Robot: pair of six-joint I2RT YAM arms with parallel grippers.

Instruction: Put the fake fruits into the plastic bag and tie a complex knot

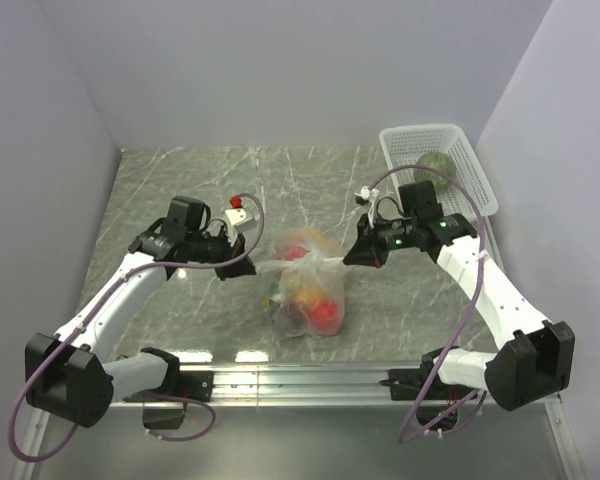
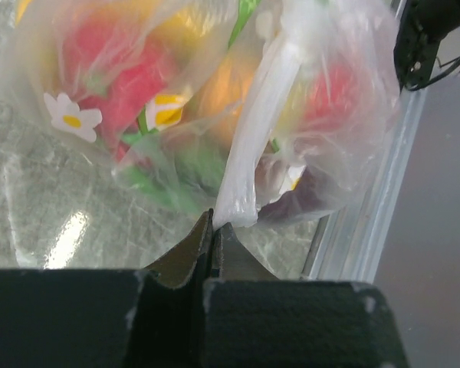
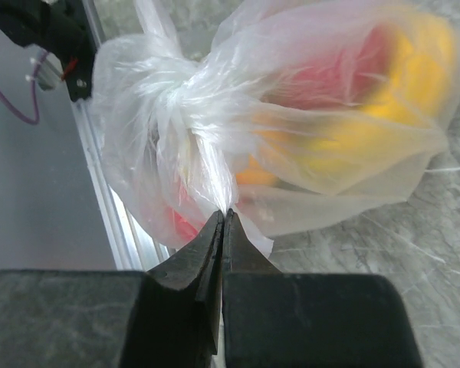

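Observation:
The plastic bag (image 1: 305, 285) lies at the table's middle with red, yellow and orange fake fruits (image 1: 323, 313) inside. Its top is twisted into a knot (image 3: 185, 107). My left gripper (image 1: 252, 266) is shut on a twisted strip of the bag (image 2: 245, 165) on the bag's left. My right gripper (image 1: 352, 258) is shut on another strip of the bag (image 3: 215, 172) on the bag's right. The strips run taut between the two grippers. A dull green melon (image 1: 436, 163) lies in the white basket.
The white lattice basket (image 1: 461, 145) stands at the back right against the wall. An aluminium rail (image 1: 300, 380) runs along the near edge. Walls close the left, back and right sides.

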